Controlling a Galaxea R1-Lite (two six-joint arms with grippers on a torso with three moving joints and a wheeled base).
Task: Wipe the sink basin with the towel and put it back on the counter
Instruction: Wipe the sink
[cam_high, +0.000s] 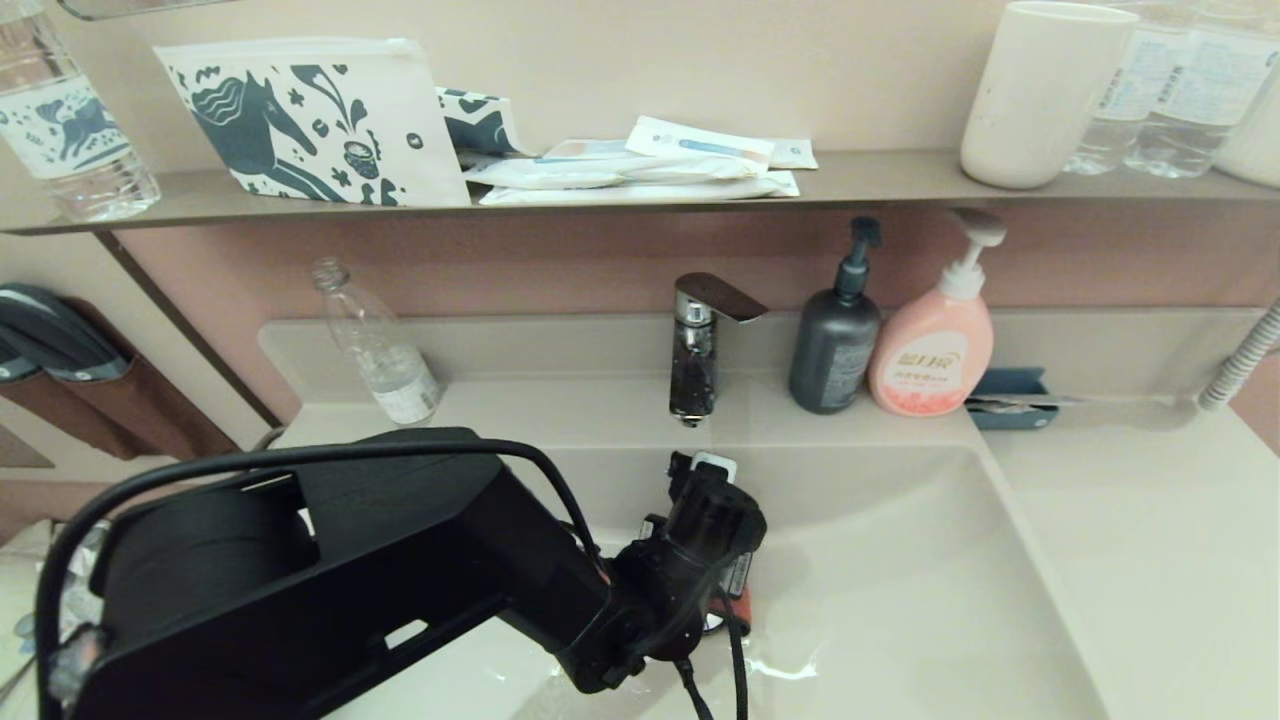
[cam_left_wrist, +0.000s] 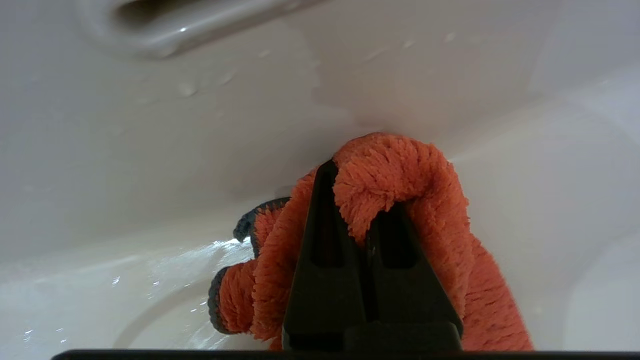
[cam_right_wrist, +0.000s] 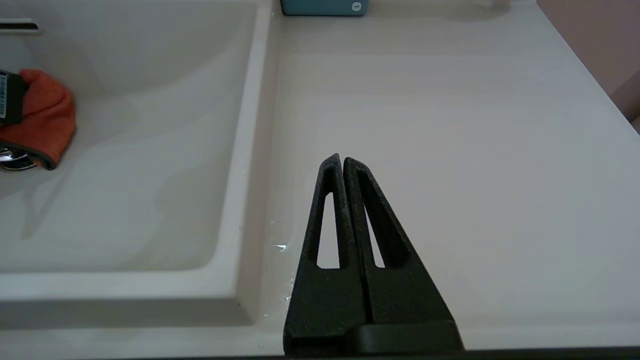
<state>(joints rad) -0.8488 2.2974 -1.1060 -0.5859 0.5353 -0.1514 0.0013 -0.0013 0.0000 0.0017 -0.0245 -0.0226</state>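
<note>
Left gripper (cam_left_wrist: 357, 200) reaches down into the glossy cream-white sink basin (cam_high: 900, 560), jaws clamped on the bunched orange-red terry towel with dark grey edge (cam_left_wrist: 400, 175) — cloth pressed against the basin wall. Right gripper (cam_right_wrist: 342, 160) hovers above the smooth cream-white table (cam_right_wrist: 450, 125), jaws closed, empty.

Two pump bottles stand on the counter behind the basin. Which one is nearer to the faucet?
The dark grey pump bottle is nearer: it stands right beside the faucet, while the pink pump bottle stands on its far side.
</note>
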